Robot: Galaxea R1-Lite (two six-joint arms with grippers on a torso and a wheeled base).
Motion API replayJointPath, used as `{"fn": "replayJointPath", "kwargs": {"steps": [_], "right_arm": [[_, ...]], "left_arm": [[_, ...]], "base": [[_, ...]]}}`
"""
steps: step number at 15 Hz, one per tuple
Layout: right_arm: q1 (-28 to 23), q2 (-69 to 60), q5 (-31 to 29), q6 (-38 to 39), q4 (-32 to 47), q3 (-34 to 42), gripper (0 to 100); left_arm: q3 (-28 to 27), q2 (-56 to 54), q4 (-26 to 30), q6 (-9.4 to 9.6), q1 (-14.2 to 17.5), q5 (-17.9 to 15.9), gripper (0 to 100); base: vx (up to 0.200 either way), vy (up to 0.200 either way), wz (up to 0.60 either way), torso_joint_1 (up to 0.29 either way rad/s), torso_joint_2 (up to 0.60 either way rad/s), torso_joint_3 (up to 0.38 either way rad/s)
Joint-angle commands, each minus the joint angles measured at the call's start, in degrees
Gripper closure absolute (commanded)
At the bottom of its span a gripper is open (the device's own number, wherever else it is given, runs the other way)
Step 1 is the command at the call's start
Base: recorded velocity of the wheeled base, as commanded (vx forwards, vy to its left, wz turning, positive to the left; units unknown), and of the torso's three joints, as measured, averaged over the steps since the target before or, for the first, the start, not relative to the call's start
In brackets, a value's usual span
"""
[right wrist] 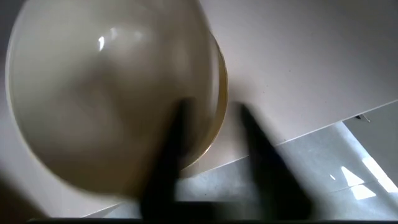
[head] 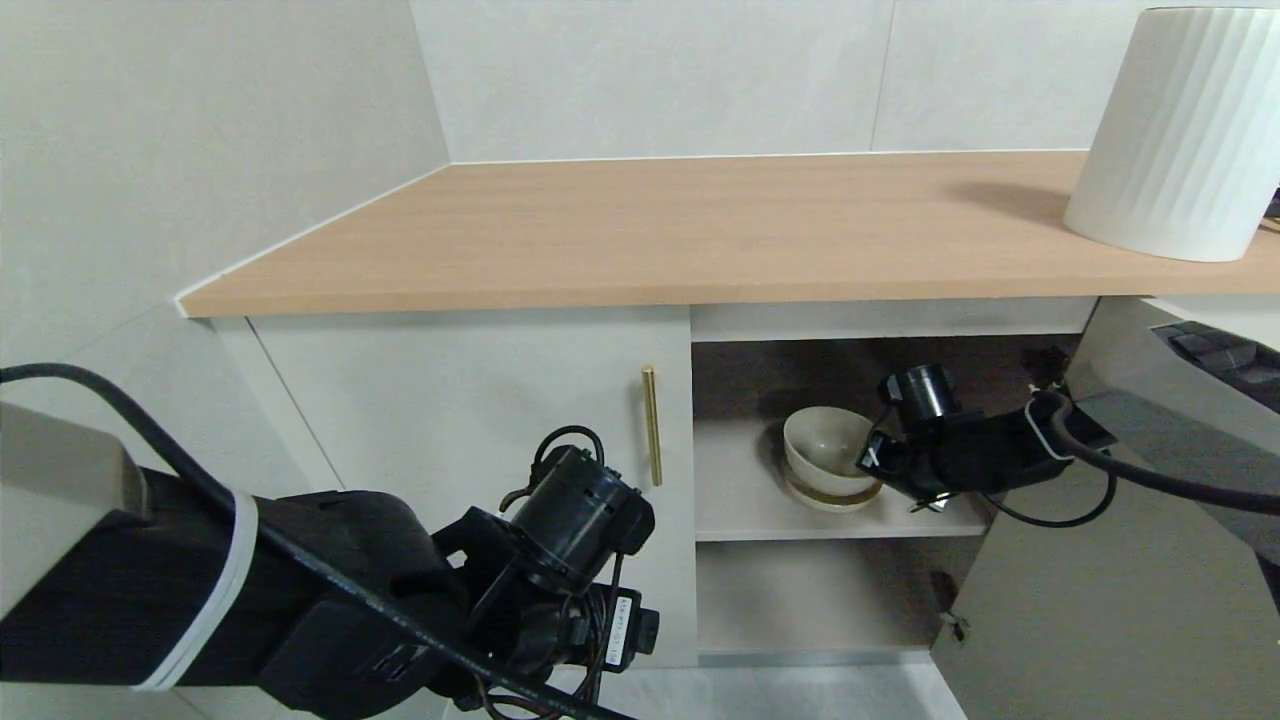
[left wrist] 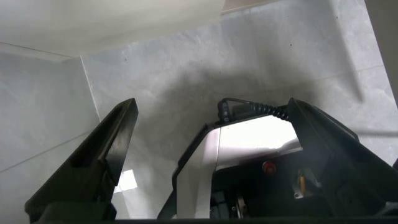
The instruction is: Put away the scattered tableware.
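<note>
A cream bowl (head: 825, 445) sits tilted on a small plate (head: 835, 497) on the upper shelf (head: 740, 500) of the open cabinet. My right gripper (head: 872, 462) is inside the cabinet at the bowl's right side. In the right wrist view the bowl (right wrist: 106, 93) is very close. My right gripper (right wrist: 214, 109) is only slightly open, with one finger over the bowl's rim and the other outside it, by the plate's edge (right wrist: 221, 81). My left gripper (left wrist: 211, 162) hangs low in front of the closed left door, open and holding nothing.
A white ribbed container (head: 1180, 130) stands at the right end of the wooden counter (head: 650, 230). The left cabinet door with a gold handle (head: 650, 425) is closed. The right door (head: 1100, 600) is swung open toward me. A lower shelf (head: 800, 600) lies below.
</note>
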Motion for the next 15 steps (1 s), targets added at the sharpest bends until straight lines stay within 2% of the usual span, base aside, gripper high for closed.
{"fn": "replayJointPath", "kwargs": {"steps": [1, 8, 11, 15], "right_arm": [[0.02, -0.24, 0.03, 0.00, 0.00, 0.15, 0], [0.28, -2.96, 0.12, -0.09, 0.44, 1.64, 0], [2.30, -10.08, 1.00, -0.97, 0.44, 7.00, 0], [8.01, -28.54, 3.20, -5.71, 1.06, 21.24, 0]], "left_arm": [[0.00, 0.08, 0.01, -0.04, 0.01, -0.01, 0], [0.00, -0.89, 0.01, -0.21, 0.45, 0.08, 0], [0.36, -4.85, 0.01, -0.91, 1.68, 0.08, 0], [2.47, -17.33, 1.07, -0.48, 5.64, 0.08, 0]], "base": [[0.000, 0.000, 0.00, 0.000, 0.00, 0.000], [0.000, 0.000, 0.00, 0.000, 0.00, 0.000], [0.000, 0.000, 0.00, 0.000, 0.00, 0.000], [0.000, 0.000, 0.00, 0.000, 0.00, 0.000]]}}
